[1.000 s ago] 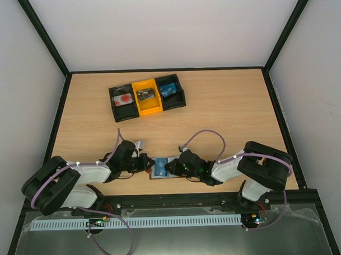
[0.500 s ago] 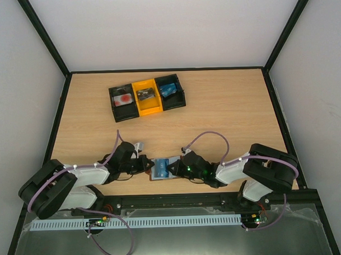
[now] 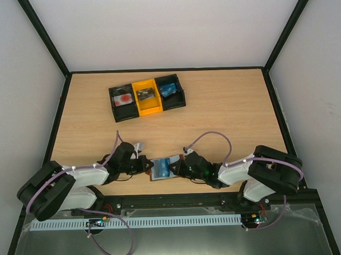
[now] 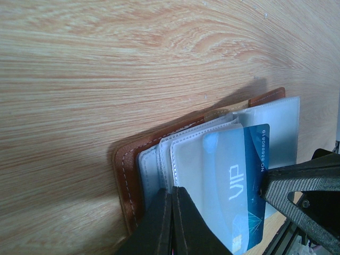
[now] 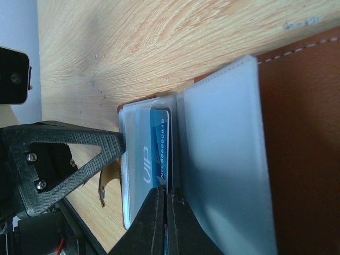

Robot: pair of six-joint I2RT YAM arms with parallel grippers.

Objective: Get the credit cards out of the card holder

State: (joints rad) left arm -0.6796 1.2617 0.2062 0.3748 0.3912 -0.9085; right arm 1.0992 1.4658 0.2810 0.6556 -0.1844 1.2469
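The card holder [image 3: 155, 174] lies open on the table near the front edge, brown leather [image 5: 297, 133] outside, with clear grey-blue sleeves [image 4: 159, 159] inside. A bright blue credit card [image 4: 252, 175] marked VIP sticks partly out of one sleeve; it also shows in the right wrist view [image 5: 159, 149]. My left gripper [image 4: 172, 194] is shut on the sleeve edge at the holder's left end [image 3: 142, 165]. My right gripper [image 5: 166, 194] is shut on the blue card's edge, near the holder's middle. Other cards are hidden.
A black-and-yellow three-bin tray [image 3: 147, 96] with small items stands at the back left. Black frame rails line the table edges [image 3: 273, 110]. Each gripper's finger shows in the other's wrist view, on the far side of the card.
My right arm has shifted slightly to the right, still gripping near the holder's middle. My left arm has shifted slightly left. The card holder stays between them.
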